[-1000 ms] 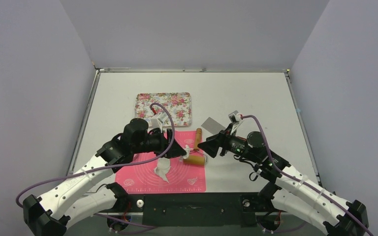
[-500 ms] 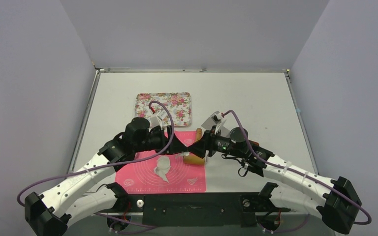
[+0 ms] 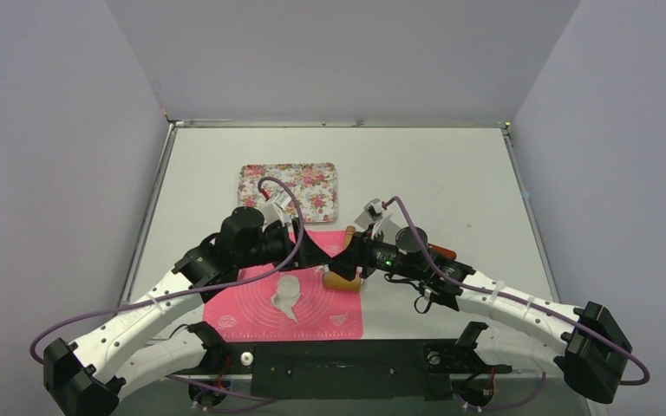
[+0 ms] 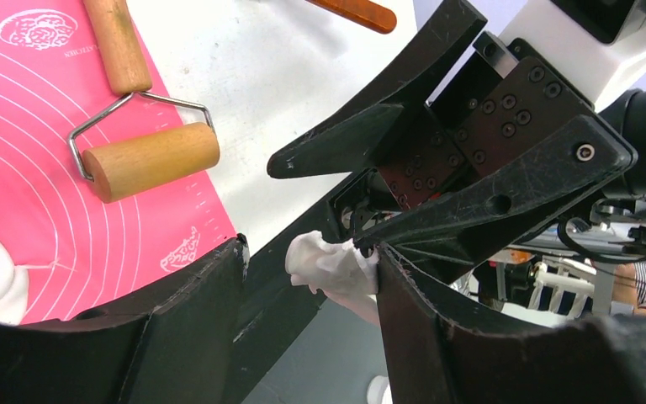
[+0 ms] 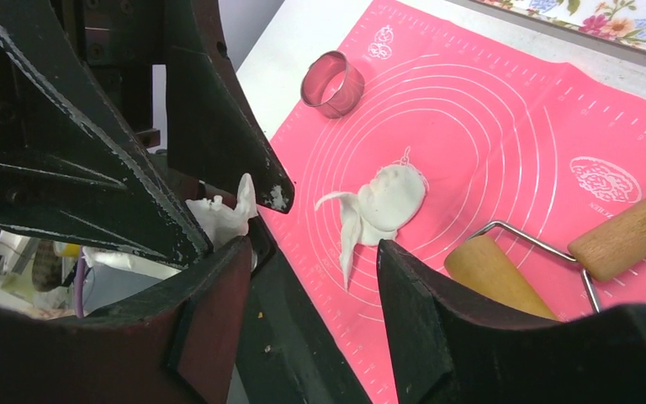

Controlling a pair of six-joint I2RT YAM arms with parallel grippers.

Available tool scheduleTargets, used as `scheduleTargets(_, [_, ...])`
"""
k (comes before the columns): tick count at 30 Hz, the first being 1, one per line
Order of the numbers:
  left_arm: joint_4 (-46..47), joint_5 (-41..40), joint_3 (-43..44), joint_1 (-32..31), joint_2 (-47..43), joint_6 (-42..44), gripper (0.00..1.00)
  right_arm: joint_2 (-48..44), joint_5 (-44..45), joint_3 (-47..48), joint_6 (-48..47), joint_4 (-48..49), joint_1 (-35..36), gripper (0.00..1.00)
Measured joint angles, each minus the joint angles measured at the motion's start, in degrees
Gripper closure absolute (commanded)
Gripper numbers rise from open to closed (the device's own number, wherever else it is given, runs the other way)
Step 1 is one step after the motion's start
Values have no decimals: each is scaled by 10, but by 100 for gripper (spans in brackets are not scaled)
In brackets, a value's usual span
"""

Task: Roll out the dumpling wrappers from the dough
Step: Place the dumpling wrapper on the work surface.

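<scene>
Pale walls box a white tabletop (image 3: 451, 173) carrying one pink mat (image 3: 251, 309) at its near edge, holding one roundish wrapper (image 3: 288, 289) mid-mat, one roller (image 3: 344, 280) and one ring cutter (image 5: 333, 82). Both arms meet above it, seemingly to free one sticky dough scrap (image 4: 332, 265): left end effector (image 4: 311, 252) gapes wide, scrap clinging inside; right end effector (image 5: 313, 248) parted, gripping nothing.

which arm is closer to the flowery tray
Left. The left arm is right by the near edge of the flowery tray; the right arm sits off to its right, by the rolling pin.
</scene>
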Motion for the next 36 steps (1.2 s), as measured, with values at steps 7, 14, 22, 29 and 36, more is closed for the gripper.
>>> scheduleTargets(7, [-20, -79, 0, 11, 3, -64, 46, -8, 125, 0, 2, -45, 16, 32])
scheduleTargets(14, [-97, -213, 0, 23, 12, -204, 46, -31, 323, 0, -14, -111, 71, 32])
scheduleTargets(22, [-160, -237, 34, 23, 68, -301, 46, -6, 382, 2, -112, 29, 167, 37])
scheduleTargets(29, [-158, -221, 34, 21, 63, -358, 45, 100, 412, 36, -138, 78, 176, 41])
scheduleTargets(36, [-158, -217, 34, 14, 57, -377, 45, 157, 444, 66, -136, 107, 177, 57])
